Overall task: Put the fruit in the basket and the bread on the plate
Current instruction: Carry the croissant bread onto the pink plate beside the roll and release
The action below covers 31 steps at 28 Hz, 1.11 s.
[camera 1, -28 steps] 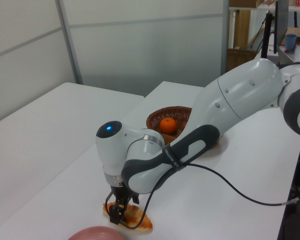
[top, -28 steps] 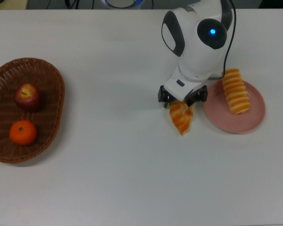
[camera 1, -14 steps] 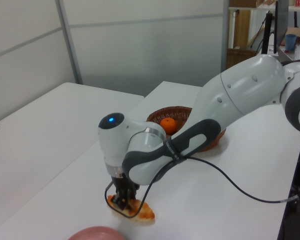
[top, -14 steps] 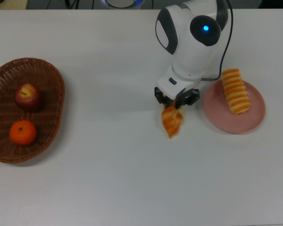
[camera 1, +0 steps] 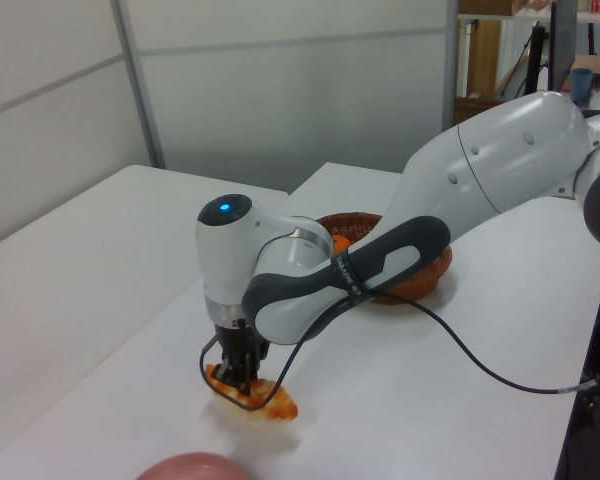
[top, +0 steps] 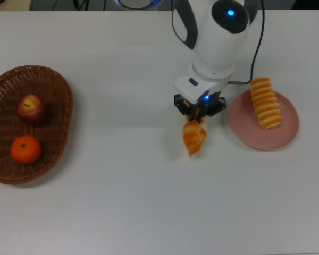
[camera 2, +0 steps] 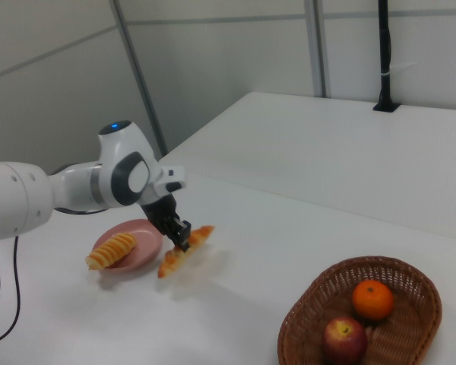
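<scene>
Clamped on the croissant-like pastry [top: 193, 137], the end effector [top: 198, 110] now carries it off the desk [top: 127, 202]: a second ago the pastry lay flat beside the plate with the fingers only coming around its middle, and since then the arm has risen and the pastry has come up with it. In the right view it is held about level in the closed fingers, an end sticking out on each side, with a soft shadow under it that suggests it is clear of the surface. In the top view it has also shifted a little toward the top view's left, so it sits just beside the pink plate [top: 287, 133] rather than over it. The ridged roll [top: 265, 102] already lies on that plate, and the apple [top: 31, 109] and the mandarin [top: 25, 149] both rest inside the wicker basket [top: 61, 95], well apart from the arm. By my reading the pick has succeeded and this pastry is the only item not yet placed; what remains is to carry it toward the top view's right and set it down on the free part of the plate next to the roll. Held near its middle, it may swing or slip.
</scene>
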{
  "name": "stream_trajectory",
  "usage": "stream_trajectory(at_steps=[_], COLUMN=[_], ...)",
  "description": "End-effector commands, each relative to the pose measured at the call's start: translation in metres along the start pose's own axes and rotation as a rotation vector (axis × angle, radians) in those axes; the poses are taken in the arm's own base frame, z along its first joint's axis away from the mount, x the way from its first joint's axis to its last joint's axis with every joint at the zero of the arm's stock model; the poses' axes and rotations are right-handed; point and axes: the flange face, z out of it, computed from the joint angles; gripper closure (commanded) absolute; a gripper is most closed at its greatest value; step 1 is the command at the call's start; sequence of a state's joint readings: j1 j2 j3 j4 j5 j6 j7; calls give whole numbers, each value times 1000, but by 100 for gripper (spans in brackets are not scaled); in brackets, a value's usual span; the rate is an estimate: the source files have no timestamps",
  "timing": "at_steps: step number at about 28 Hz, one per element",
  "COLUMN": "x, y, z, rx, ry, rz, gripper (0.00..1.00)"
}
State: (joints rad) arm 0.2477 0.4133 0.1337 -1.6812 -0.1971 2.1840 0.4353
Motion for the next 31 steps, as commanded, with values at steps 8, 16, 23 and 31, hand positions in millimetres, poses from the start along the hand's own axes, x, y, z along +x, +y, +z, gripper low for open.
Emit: stream_trajectory(at_steps=[8, 16, 23, 31], x=[-28, -53, -53, -50], y=[-91, -139, -139, -131], z=[-38, -26, -27, -32], rx=[15, 8, 6, -2], ry=[47, 34, 37, 34], rz=[-133, -223, -221, -205], gripper=[100, 68, 36, 0])
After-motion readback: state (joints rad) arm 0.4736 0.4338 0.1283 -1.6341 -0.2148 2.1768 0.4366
